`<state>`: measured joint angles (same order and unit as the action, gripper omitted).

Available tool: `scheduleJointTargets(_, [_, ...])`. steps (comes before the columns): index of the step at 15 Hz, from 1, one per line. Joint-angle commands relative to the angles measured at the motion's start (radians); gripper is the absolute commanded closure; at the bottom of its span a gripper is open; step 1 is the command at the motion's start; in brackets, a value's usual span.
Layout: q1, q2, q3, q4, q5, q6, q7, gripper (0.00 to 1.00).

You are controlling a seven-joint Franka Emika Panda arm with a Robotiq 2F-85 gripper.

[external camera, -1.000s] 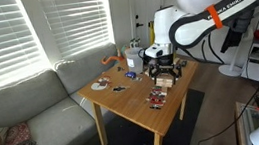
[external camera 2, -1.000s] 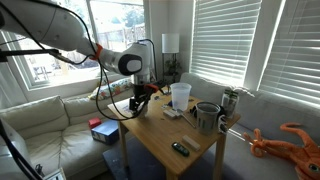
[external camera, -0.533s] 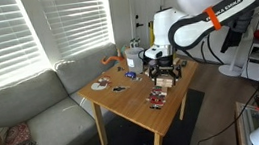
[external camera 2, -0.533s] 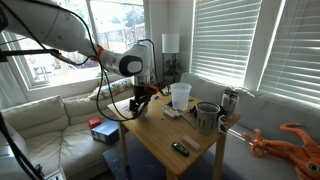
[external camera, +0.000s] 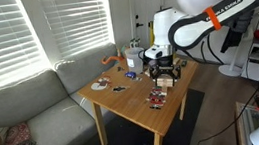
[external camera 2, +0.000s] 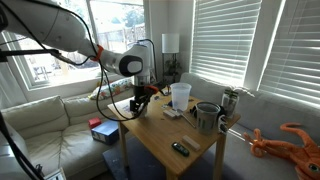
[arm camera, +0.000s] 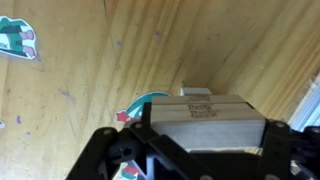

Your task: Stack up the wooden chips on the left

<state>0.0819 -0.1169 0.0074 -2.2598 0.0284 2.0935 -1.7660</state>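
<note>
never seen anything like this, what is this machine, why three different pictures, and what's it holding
The white machine with the orange band is a robot arm. Two of the pictures come from cameras standing in the room. They look at the same wooden table from different places. The third comes from a camera on the arm's wrist, looking past its end effector, the two-fingered grasping part. On the table are a flat pale sticker, a white cup and a small dark-and-red cluster of items. In the wrist view the end effector is closing around pale wooden chips, which look like flat pieces lying one on another.
</note>
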Motion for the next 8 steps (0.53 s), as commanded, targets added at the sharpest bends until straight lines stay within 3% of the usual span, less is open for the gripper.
scheduleJointTargets(1, [-0.007, 0.005, 0.004, 0.004, -0.018, 0.015, 0.007, 0.41])
scheduleJointTargets(4, [-0.005, -0.006, 0.004, 0.001, 0.005, 0.007, 0.019, 0.41])
scheduleJointTargets(8, [-0.006, -0.032, 0.005, -0.009, 0.059, -0.007, 0.161, 0.41])
